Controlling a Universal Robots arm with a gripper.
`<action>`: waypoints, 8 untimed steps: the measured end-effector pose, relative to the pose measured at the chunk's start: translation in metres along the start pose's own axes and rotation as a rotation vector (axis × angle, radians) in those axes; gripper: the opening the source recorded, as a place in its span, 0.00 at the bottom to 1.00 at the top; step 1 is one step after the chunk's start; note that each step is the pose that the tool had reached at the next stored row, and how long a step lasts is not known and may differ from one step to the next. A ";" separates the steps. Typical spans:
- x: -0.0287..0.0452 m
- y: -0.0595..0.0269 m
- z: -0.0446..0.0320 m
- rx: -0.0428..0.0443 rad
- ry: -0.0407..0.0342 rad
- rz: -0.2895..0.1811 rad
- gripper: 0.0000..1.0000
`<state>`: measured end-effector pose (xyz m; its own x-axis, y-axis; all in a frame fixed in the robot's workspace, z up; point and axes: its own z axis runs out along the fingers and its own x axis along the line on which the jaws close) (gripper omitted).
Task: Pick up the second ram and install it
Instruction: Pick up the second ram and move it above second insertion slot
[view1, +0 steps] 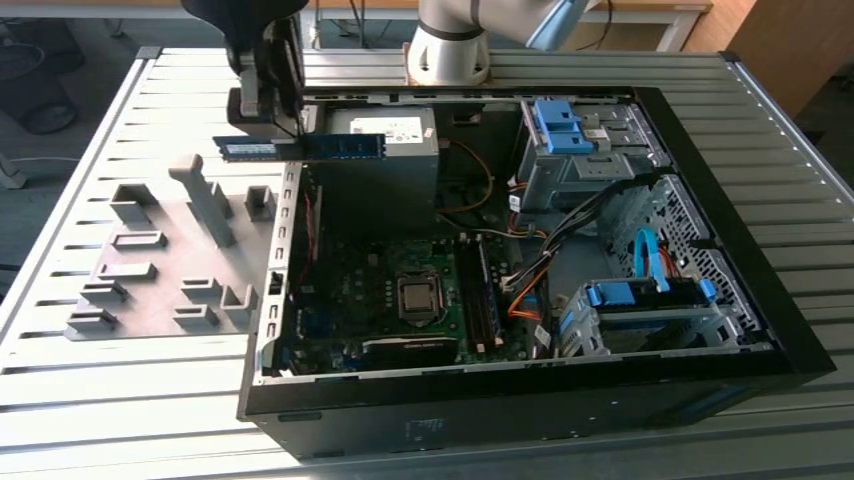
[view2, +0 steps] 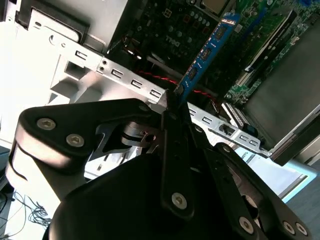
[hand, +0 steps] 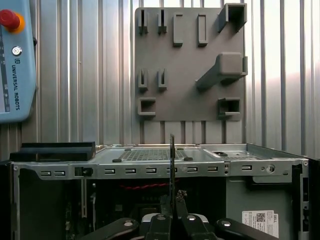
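The second ram (view1: 350, 146) is a thin blue board that hangs level above the open computer case's wall on the exterior view's left. My gripper (view1: 296, 140) is shut on its middle, with the black fingers coming down from above. In the second wrist view the ram (view2: 207, 50) sticks out past the gripper (view2: 175, 102) over the motherboard (view2: 175, 30). In the first wrist view the ram (hand: 172, 165) shows edge-on as a thin dark line rising from the gripper (hand: 172, 205), crossing the case wall (hand: 150, 170).
The open black case (view1: 747, 330) holds the motherboard (view1: 387, 290), upright memory slots (view1: 481, 290), a power supply (view1: 380, 125) and blue drive cages (view1: 641, 295). A grey holder plate (view1: 147, 270) with blocks lies outside the case. The arm's base (view1: 447, 45) stands behind it. A teach pendant (hand: 15, 60) lies on the slatted table.
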<state>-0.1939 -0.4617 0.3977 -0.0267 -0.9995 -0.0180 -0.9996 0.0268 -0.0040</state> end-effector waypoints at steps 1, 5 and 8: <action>0.0000 -0.0015 0.0000 0.0000 0.0000 0.000 0.14; -0.0002 -0.0084 0.0000 0.0000 0.0000 0.000 0.14; -0.0004 -0.0142 0.0001 0.0000 0.0000 0.000 0.14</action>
<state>-0.1797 -0.4617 0.3977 -0.0267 -0.9995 -0.0180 -0.9996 0.0268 -0.0040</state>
